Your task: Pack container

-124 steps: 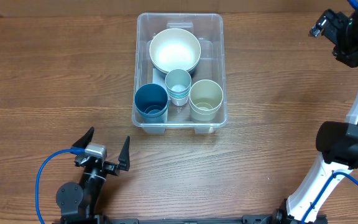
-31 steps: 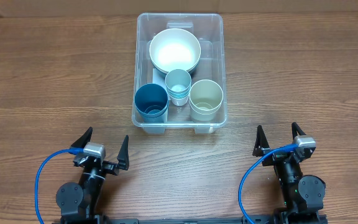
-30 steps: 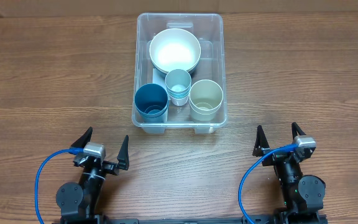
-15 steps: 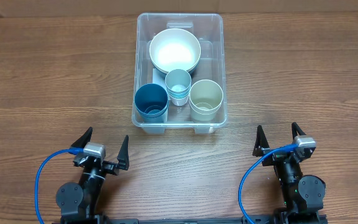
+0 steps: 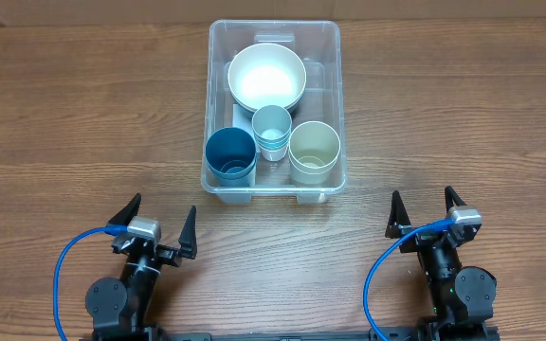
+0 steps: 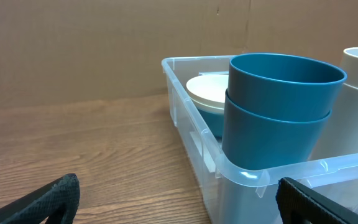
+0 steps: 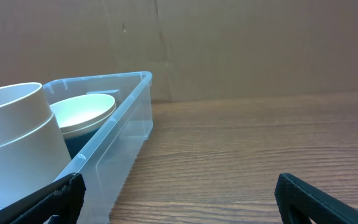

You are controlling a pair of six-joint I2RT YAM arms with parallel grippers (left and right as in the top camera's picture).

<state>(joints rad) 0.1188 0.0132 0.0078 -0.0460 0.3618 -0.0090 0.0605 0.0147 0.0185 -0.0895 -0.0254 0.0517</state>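
Observation:
The clear plastic container point(image 5: 330, 57) stands at the table's middle back. Inside it are a white bowl point(image 5: 266, 76), stacked dark blue cups point(image 5: 229, 156), a small light blue cup point(image 5: 272, 128) and a cream cup point(image 5: 314, 150). My left gripper point(image 5: 159, 225) is open and empty near the front edge, left of the container. My right gripper point(image 5: 425, 212) is open and empty near the front edge, right of it. The left wrist view shows the container's corner point(image 6: 241, 174) and the blue cups point(image 6: 278, 112). The right wrist view shows the container wall point(image 7: 126, 118), the cream cup point(image 7: 17, 143) and the bowl point(image 7: 82, 112).
The wooden table point(image 5: 83, 114) lies around the container. A brown cardboard wall point(image 6: 104, 43) stands behind the table. Blue cables point(image 5: 64, 265) run from the camera on each gripper at the front edge.
Since about four seconds ago the right arm has come down from the back right to the front edge. Over the last second nothing has moved.

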